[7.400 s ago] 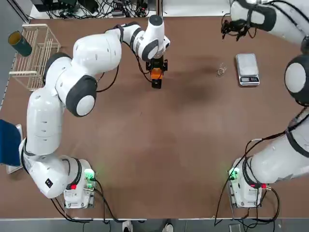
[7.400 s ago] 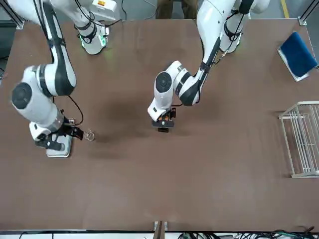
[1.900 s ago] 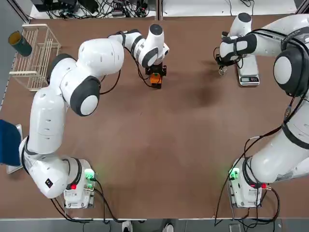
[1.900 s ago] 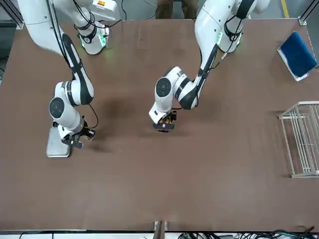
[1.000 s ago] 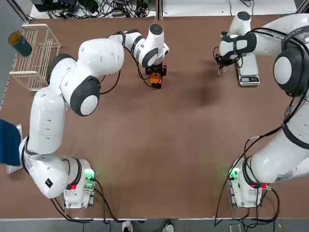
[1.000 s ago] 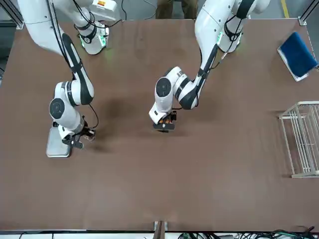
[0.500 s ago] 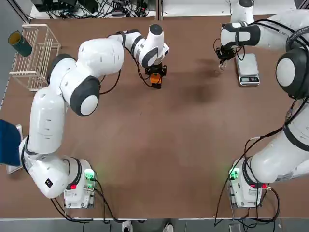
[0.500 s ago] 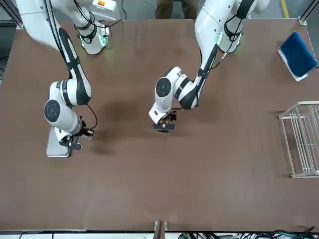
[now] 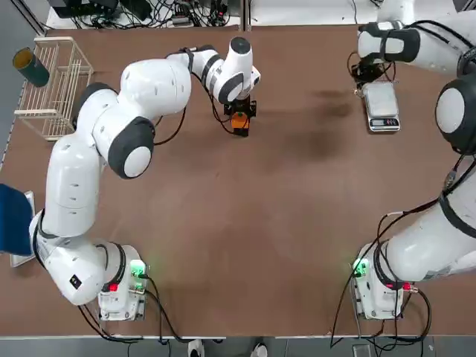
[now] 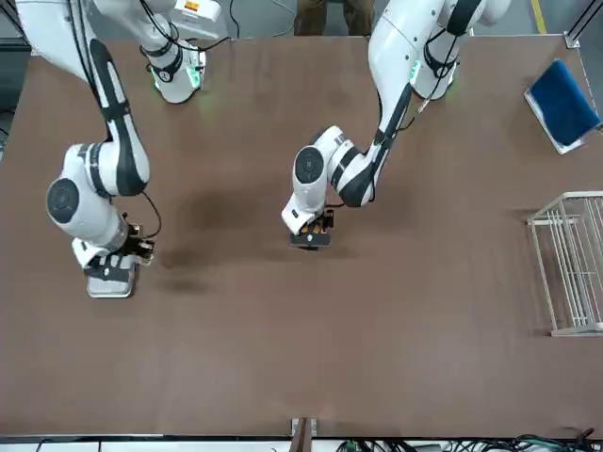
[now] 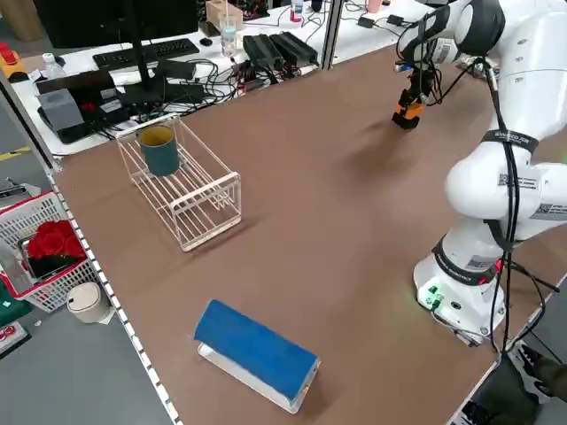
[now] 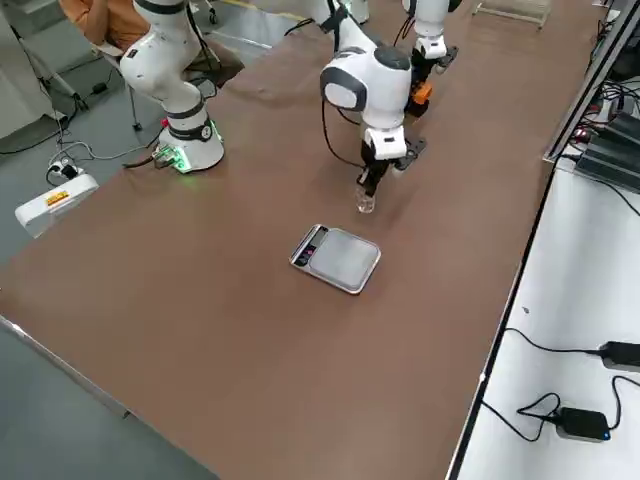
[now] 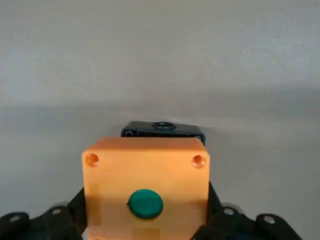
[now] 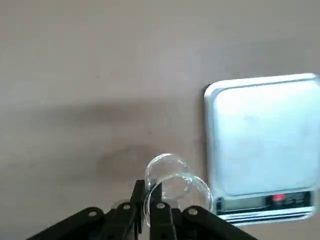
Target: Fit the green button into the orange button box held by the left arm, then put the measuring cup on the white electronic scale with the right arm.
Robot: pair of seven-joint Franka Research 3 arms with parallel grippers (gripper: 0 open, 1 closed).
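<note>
The orange button box (image 13: 146,170) sits between the fingers of my left gripper (image 9: 239,108), which is shut on it at the far middle of the table. The green button (image 13: 145,204) is seated in the box's face. The box has a black back. My right gripper (image 14: 148,199) is shut on the rim of the clear measuring cup (image 14: 176,187) and holds it above the table, beside the white electronic scale (image 14: 264,142). From the right side the cup (image 12: 365,203) hangs near the scale's (image 12: 336,258) plate end, short of it.
A white wire basket (image 9: 50,83) with a dark green can (image 9: 30,67) stands at the far left. A blue pad (image 9: 12,222) lies at the left edge. Cables and devices line the far edge beyond the table.
My right gripper has lifted the measuring cup off the table and carried it right, toward the scale. The left arm and the orange box have moved only slightly.
</note>
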